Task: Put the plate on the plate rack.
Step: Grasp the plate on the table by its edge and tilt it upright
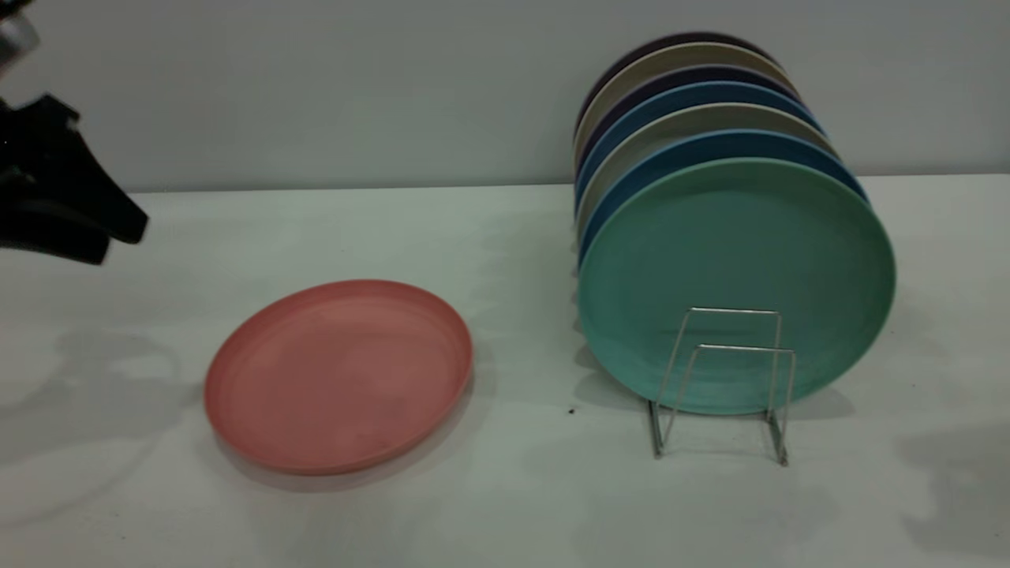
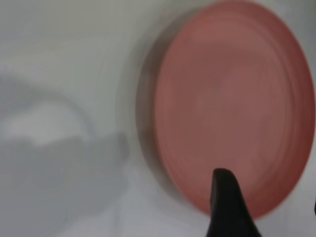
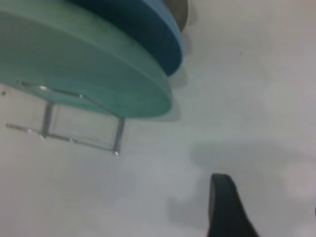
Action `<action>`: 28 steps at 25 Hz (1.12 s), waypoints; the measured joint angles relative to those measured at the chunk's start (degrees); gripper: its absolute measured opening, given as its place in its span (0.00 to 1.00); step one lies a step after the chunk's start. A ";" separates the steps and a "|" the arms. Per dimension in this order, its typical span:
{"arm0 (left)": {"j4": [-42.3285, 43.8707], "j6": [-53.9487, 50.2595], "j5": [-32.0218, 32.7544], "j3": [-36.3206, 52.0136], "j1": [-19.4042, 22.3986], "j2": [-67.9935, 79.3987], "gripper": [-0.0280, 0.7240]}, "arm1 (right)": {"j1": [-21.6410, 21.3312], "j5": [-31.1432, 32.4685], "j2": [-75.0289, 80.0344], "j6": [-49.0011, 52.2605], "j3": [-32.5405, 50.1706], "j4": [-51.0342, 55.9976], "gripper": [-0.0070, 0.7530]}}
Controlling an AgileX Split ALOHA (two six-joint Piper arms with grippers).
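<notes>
The round salmon-pink matte plate (image 1: 339, 376) with its shallow raised rim lies flat on the white table (image 1: 505, 505), well to the left of the thin silver wire plate rack (image 1: 722, 379), whose front slot stands free before the upright teal-green plate (image 1: 735, 276). The left gripper (image 1: 118, 233) hangs above and left of the pink plate with fingers apart; it would do best to pinch the near rim, since the smooth low edge offers little purchase. I cannot tell how the right gripper (image 3: 256, 217), near the rack, is set
</notes>
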 joint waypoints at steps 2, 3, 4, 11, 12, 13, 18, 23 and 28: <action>-3.34 3.00 -0.25 -0.19 0.12 2.55 0.64 | -1.20 -0.10 2.38 -3.75 -1.14 5.10 0.57; -4.74 4.60 -0.07 -0.61 0.12 3.70 0.64 | -1.92 -0.04 3.27 -6.88 -1.70 8.62 0.56; -6.06 6.17 0.36 -1.22 0.12 5.16 0.64 | -2.99 0.37 4.22 -10.04 -2.10 12.82 0.56; -9.11 9.49 2.83 -4.15 0.12 12.89 0.64 | -16.33 11.15 7.76 -45.06 -2.52 50.47 0.56; -8.91 9.48 2.57 -4.21 0.12 13.31 0.64 | -18.37 12.74 7.88 -48.22 -2.52 53.55 0.56; -8.79 9.48 2.39 -4.40 0.12 13.68 0.64 | -20.00 13.57 7.88 -50.12 -2.52 55.83 0.56; -8.79 9.52 0.37 -4.93 0.12 15.94 0.64 | -22.32 13.95 9.16 -52.38 -2.52 57.42 0.56; -8.75 9.27 -1.84 -4.97 0.12 18.00 0.64 | -22.32 14.19 11.41 -52.55 -2.52 57.72 0.56; -9.50 9.16 -3.41 -5.04 -0.91 19.68 0.64 | -22.32 14.19 12.29 -52.96 -2.52 58.17 0.56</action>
